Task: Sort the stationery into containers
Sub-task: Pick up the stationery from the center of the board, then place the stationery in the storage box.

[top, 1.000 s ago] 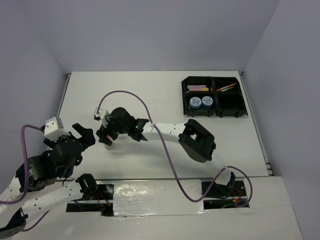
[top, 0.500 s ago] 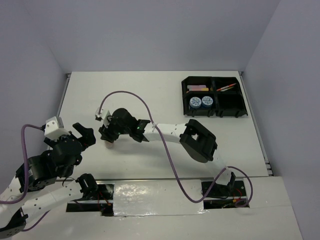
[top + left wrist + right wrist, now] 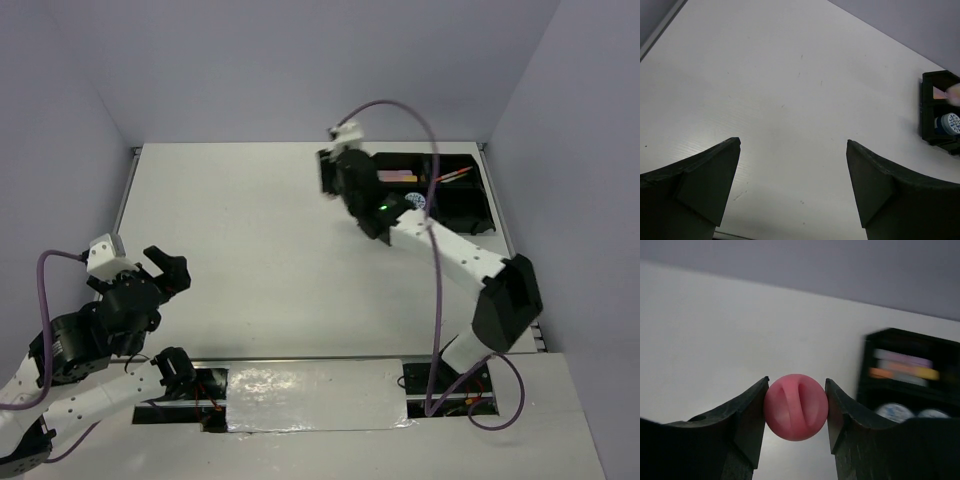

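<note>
Right end effector [image 3: 796, 386] clamps the pink ball, just left of the tray [image 3: 462, 208]. Left end effector [image 3: 793, 145] gapes wide at the worktop's [image 3: 250, 220] near-left corner.

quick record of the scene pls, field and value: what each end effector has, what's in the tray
left end effector: open, empty, over the table
right end effector: shut on pink ball
ball position: beside the tray's left edge, not yet in it
tray: black, four compartments
pens: in the two far compartments
tubs: two, blue, side by side in the near-left compartment
</note>
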`<state>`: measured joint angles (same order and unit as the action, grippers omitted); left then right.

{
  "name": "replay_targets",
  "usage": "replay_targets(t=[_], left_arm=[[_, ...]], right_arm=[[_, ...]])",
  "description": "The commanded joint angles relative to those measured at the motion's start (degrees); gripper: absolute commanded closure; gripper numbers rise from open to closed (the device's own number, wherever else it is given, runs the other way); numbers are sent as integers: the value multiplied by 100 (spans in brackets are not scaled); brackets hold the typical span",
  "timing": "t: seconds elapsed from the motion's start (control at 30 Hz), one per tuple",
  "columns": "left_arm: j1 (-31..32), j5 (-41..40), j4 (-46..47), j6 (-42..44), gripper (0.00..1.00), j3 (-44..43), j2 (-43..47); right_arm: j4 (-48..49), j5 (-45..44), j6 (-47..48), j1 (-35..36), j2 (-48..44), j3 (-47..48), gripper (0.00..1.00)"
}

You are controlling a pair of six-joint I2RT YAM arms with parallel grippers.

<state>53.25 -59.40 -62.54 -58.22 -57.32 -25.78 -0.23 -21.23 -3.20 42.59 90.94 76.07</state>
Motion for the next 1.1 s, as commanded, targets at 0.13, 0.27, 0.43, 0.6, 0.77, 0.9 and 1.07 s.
replay_targets(t=[0.13, 0.27, 0.43, 0.6, 0.77, 0.9, 1.07], left_arm=[[-26, 121, 286, 320, 1, 37, -23], [-17, 148, 304, 346, 1, 37, -59], [-17, 191, 383, 425, 1, 63, -67], [-17, 218, 427, 495, 1, 63, -164], [-26, 244, 471, 566, 1, 54, -226], [-26, 244, 497, 574, 1, 72, -226], [-17, 262, 515, 601, 1, 72, -305]], right_arm=[[-829, -2605, -978, -1989, -630, -427, 100], [-760, -2579, -1428, -2825, -595, -567, 100], [-304, -2404, -1727, -3580, -445, -866, 100], [294, -2324, -1693, -3907, -489, -1217, 100], [690, -2271, -1614, -4161, -200, -1306, 100], [1165, -2114, -1508, -4389, 90, -1349, 100], [947, -1823, -1657, -4654, 555, -999, 100]])
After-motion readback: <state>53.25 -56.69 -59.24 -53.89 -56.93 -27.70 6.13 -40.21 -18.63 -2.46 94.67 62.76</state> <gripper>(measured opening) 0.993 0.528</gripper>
